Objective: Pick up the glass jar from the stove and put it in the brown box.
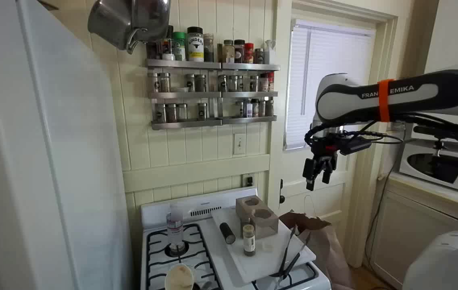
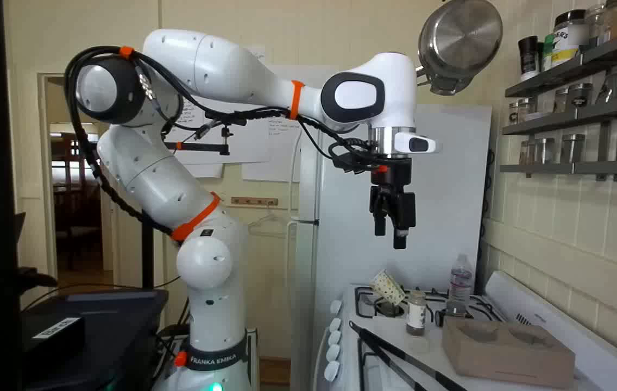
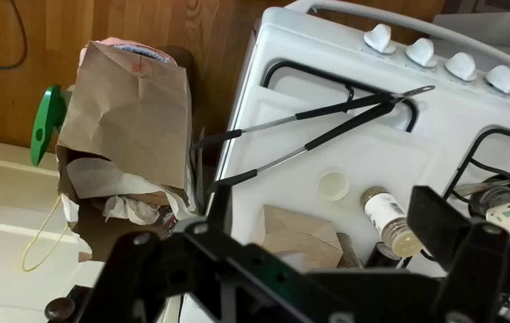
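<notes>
The glass jar (image 1: 249, 240) stands upright on a white board on the stove (image 3: 443, 112). It has a white label, a pale yellowish top and brown contents at the bottom. It also shows in an exterior view (image 2: 416, 314) and in the wrist view (image 3: 387, 215). The brown box (image 2: 504, 353), with round holes in its top, sits on the board by the stove's back panel; the wrist view shows part of it (image 3: 300, 233). My gripper (image 2: 389, 236) hangs well above the stove, pointing down, open and empty. In the wrist view its fingers (image 3: 327, 211) are wide apart.
Black-handled tongs (image 3: 340, 107) lie across the board's edge. A dark cylinder (image 1: 227, 233) and a pale round lid (image 3: 333, 186) are near the jar. A plastic bottle (image 1: 175, 231) and tilted cup (image 2: 387, 288) are on the burners. A paper bag (image 3: 129, 116) stands beside the stove.
</notes>
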